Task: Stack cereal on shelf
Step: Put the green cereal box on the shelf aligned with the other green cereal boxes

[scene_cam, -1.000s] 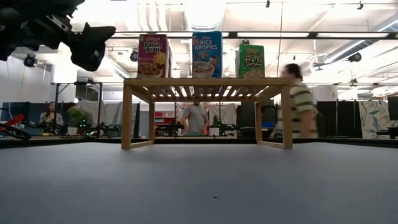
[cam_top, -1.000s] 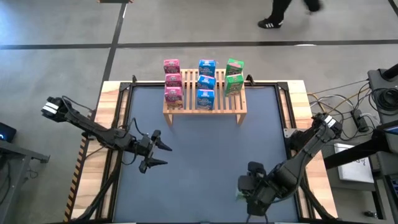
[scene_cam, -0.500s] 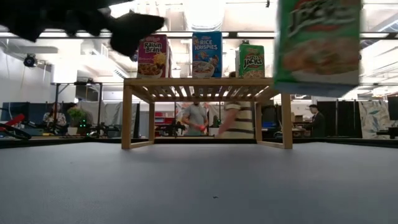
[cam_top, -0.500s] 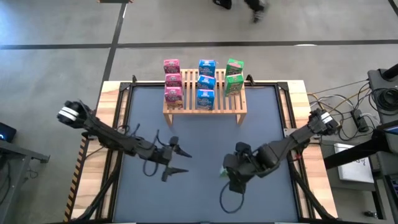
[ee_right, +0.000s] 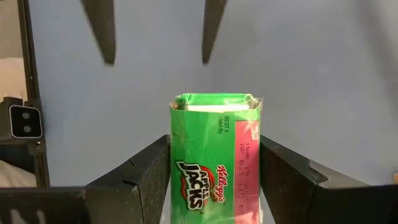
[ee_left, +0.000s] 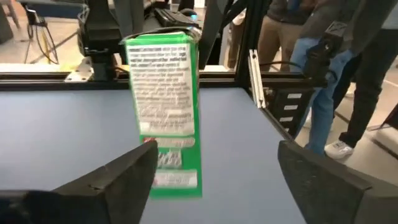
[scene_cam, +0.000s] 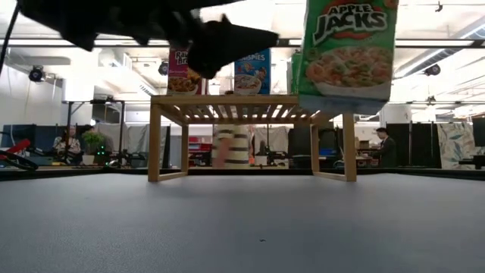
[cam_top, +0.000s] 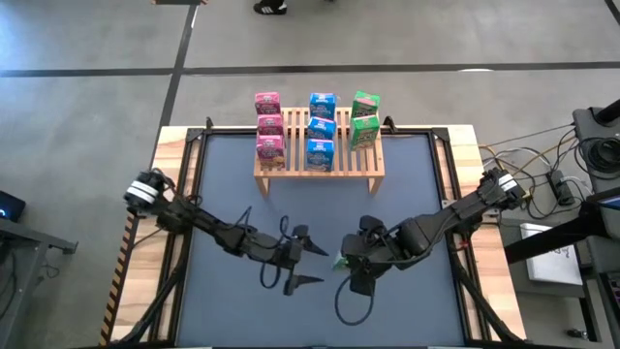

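On the left we see the left hand (cam_top: pixel 308 261) reaching over the middle of the blue tabletop (cam_top: pixel 407 184), its two fingers spread wide and holding nothing; from its wrist view the green box hangs upright just ahead of the open fingers (ee_left: pixel 124 177), apart from them. Just to its right, the right hand (cam_top: pixel 351 264) grips a green cereal box (cam_top: pixel 342 262) between its closed fingers, one pad on each side of the carton, and carries it clear above the tabletop, as the table-level view shows with the Apple Jacks box (scene_cam: pixel 348 53) upright in the air. At the far edge of the tabletop stands the wooden shelf (cam_top: pixel 320 167), bearing three pink boxes (cam_top: pixel 269 126) on its left, three blue boxes (cam_top: pixel 321 124) in the middle and two green boxes (cam_top: pixel 364 118) on its right.
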